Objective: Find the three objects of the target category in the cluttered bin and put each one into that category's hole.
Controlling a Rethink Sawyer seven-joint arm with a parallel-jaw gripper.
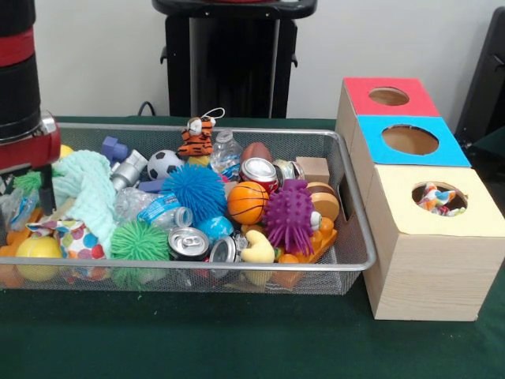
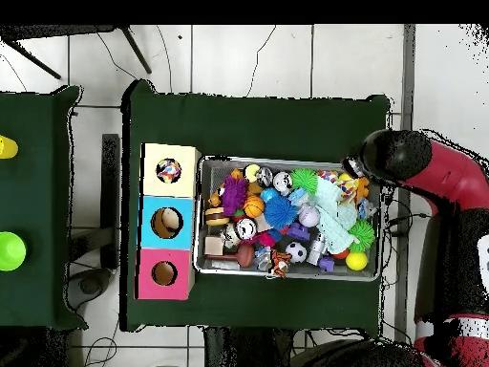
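The silver wire-mesh bin [image 1: 357, 201] is full of toys; it also shows in the overhead view [image 2: 287, 275]. A white cloth with bright dots [image 1: 77, 238] lies at the bin's left end, partly under a mint-green cloth [image 1: 88, 189]. My gripper [image 1: 47, 196] hangs from the red and black arm [image 1: 20, 95] and reaches down into that end, just left of the dotted cloth. In the overhead view the arm [image 2: 387, 158] covers it. The hole [image 1: 439, 197] in the yellow-topped box [image 1: 394, 207] holds multicolour dotted cloth, as the overhead view [image 2: 169, 171] also shows.
Spiky rubber balls in blue [image 1: 193, 189], green [image 1: 138, 241] and purple [image 1: 288, 213], drink cans [image 1: 188, 243], an orange basketball [image 1: 247, 202] and a soccer ball [image 1: 164, 163] crowd the bin. The blue-topped box [image 1: 410, 140] and red-topped box [image 1: 388, 96] stand behind the yellow one.
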